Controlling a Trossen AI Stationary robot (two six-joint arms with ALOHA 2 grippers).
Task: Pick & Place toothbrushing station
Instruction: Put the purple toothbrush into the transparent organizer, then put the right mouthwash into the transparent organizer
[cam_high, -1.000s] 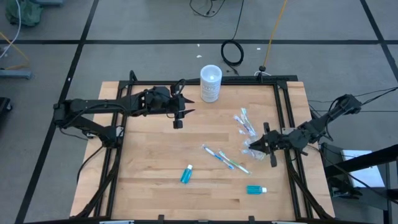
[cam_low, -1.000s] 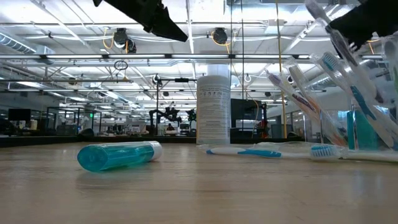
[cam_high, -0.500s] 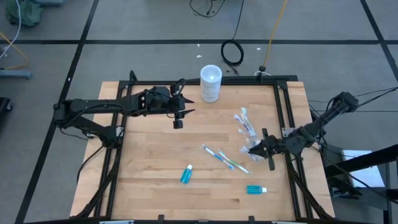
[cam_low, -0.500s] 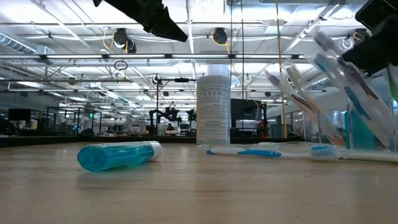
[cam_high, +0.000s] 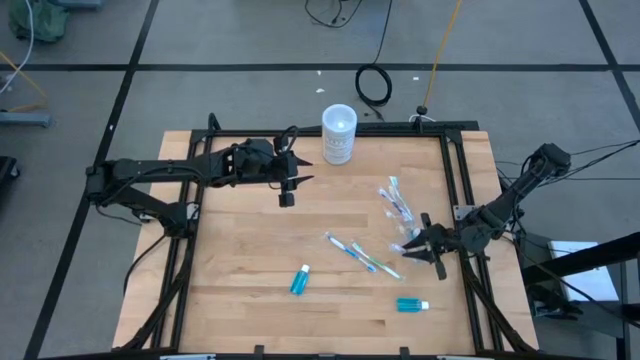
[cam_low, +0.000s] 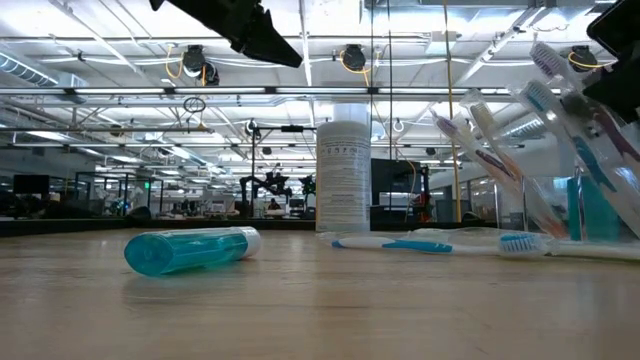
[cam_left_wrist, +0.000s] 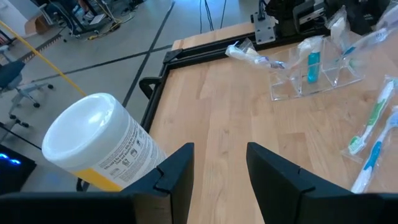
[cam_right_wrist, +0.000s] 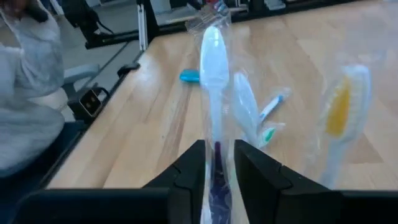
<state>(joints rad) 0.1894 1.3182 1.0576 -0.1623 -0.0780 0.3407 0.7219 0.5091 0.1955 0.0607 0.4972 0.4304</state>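
Note:
A clear plastic cup (cam_left_wrist: 311, 79) stands at the table's right side, with a teal tube (cam_left_wrist: 313, 59) and several wrapped pale toothbrushes (cam_high: 396, 203) in and beside it. Two toothbrushes (cam_high: 358, 254) lie flat near the table's middle. Two more teal tubes (cam_high: 300, 280) (cam_high: 411, 305) lie nearer the front edge. My right gripper (cam_high: 420, 249) is by the cup, opening around a wrapped toothbrush (cam_right_wrist: 212, 74). My left gripper (cam_high: 286, 194) hangs open and empty above the table's far left part. My right gripper has the wrapped toothbrush's handle (cam_right_wrist: 215, 152) between its two opening fingers, which lie along the brush. The brush head (cam_right_wrist: 211, 40) points away from the gripper. In the low view the brush (cam_low: 560, 85) stands tilted, head up. Whether its lower end rests in the cup, I cannot tell.
A frosted cylindrical container with a white lid (cam_high: 339, 133) stands upright at the table's far edge, close to my left gripper (cam_left_wrist: 219, 168). A black frame rail (cam_high: 455, 180) runs along the table's right side beside the cup.
My right gripper has gone a little toward the table's near edge with the wrapped toothbrush. In the low view the brush has gone down. My left arm has kept still.

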